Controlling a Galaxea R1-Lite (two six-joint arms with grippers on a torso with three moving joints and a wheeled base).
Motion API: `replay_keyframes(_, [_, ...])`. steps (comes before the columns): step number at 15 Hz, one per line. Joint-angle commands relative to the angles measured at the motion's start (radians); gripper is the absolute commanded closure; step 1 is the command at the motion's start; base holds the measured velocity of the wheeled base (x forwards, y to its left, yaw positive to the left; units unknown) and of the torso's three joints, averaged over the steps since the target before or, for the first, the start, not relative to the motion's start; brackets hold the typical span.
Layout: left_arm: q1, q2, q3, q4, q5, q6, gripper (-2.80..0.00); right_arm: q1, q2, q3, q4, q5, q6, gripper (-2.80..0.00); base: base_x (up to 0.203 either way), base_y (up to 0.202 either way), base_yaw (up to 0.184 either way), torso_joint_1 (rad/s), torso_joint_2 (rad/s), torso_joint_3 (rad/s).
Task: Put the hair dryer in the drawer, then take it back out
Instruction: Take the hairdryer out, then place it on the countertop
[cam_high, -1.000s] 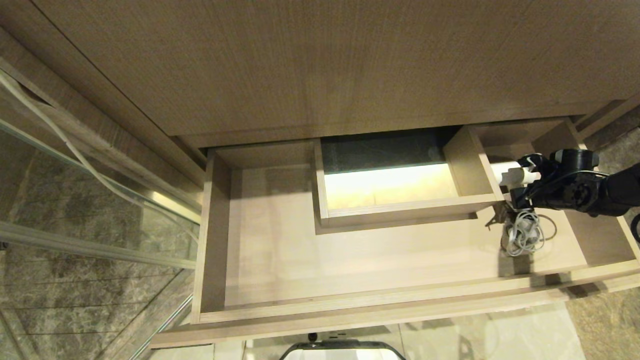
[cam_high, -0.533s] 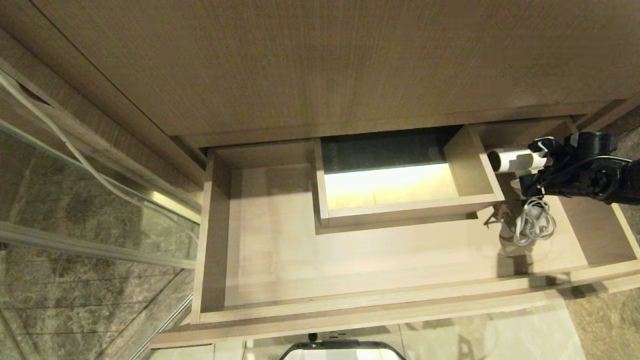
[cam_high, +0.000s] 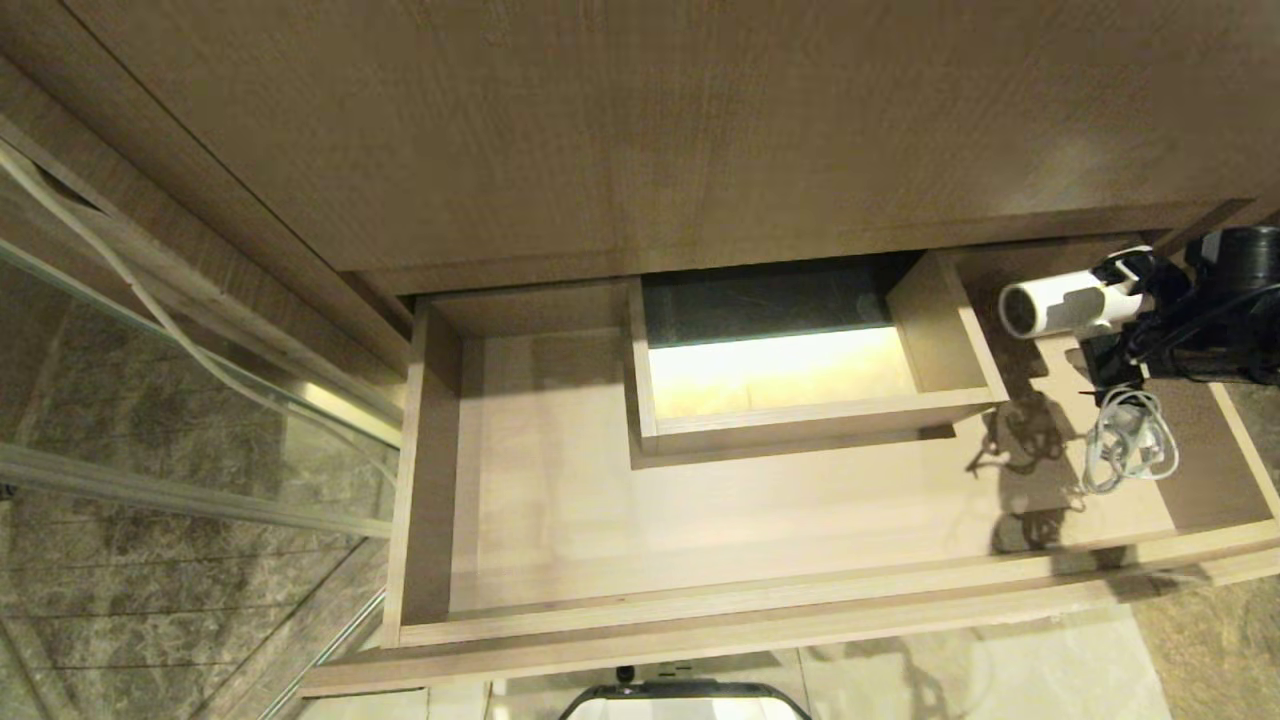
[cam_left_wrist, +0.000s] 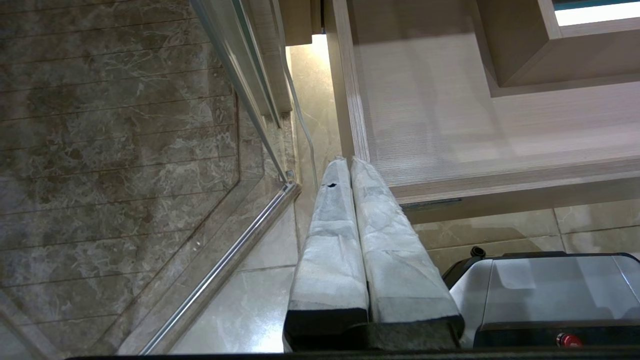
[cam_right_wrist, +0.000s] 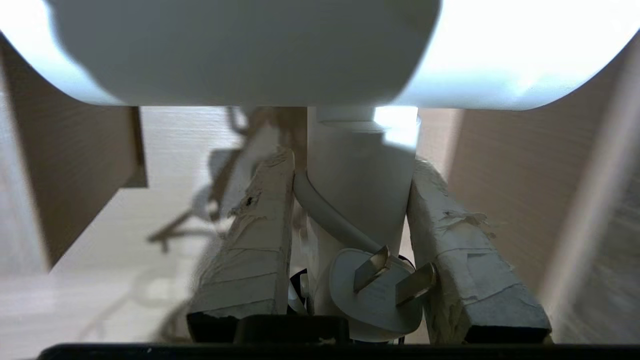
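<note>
Right gripper (cam_right_wrist: 350, 220) clamped on hair dryer (cam_high: 1065, 305) handle: padded fingers (cam_right_wrist: 255, 240) pressed to both sides, handle squeezed between them. Barrel crosswise just beyond fingertips, plug (cam_right_wrist: 375, 290) wedged low between pads, cord bundle (cam_high: 1125, 450) dangling below fingers. Dryer held above right end of open drawer (cam_high: 700, 620). Left gripper (cam_left_wrist: 350, 165) pressed together, empty, parked beside drawer's front corner.

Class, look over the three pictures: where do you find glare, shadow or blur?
Head view: the cut-out in the drawer glows bright; the dryer and cord cast dark shadows on the drawer floor. Right wrist view: the dryer's barrel is blurred and glares white at both sides. Left wrist view: glare on the floor tile and in the gap beside the drawer, shadows in the drawer; sharp.
</note>
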Motion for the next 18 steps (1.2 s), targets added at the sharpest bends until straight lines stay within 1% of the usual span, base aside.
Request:
replay_keyframes(1, [0.0,0.0,0.001,0.0,0.0,-0.001,0.0,0.001,-0.122,0.046,0.014,-0.025,-0.005,0.0,0.0,0.0,0.0,0.0,0.0,0.0])
replay_keyframes(3, [0.0,0.0,0.0,0.0,0.0,-0.001,0.0,0.003,-0.193,0.105,0.024,-0.031,-0.009,0.0,0.0,0.0,0.0,0.0,0.0,0.0])
replay_keyframes(7, [0.0,0.0,0.0,0.0,0.001,-0.001,0.0,0.007,-0.327,0.181,0.045,-0.031,-0.031,0.0,0.0,0.0,0.0,0.0,0.0,0.0])
replay_keyframes(10, [0.0,0.0,0.001,0.0,0.0,-0.001,0.0,0.008,-0.451,0.225,0.106,-0.029,-0.036,0.0,0.0,0.0,0.0,0.0,0.0,0.0])
replay_keyframes(12, [0.0,0.0,0.0,0.0,0.0,-0.001,0.0,0.008,-0.54,0.281,0.141,-0.028,-0.058,0.0,0.0,0.0,0.0,0.0,0.0,0.0])
replay_keyframes(15, [0.0,0.0,0.001,0.0,0.0,-0.001,0.0,0.014,-0.664,0.359,0.154,-0.024,-0.1,0.0,0.0,0.0,0.0,0.0,0.0,0.0])
replay_keyframes(18, [0.0,0.0,0.0,0.0,0.001,-0.001,0.0,0.025,-0.784,0.447,0.156,-0.022,-0.118,0.0,0.0,0.0,0.0,0.0,0.0,0.0])
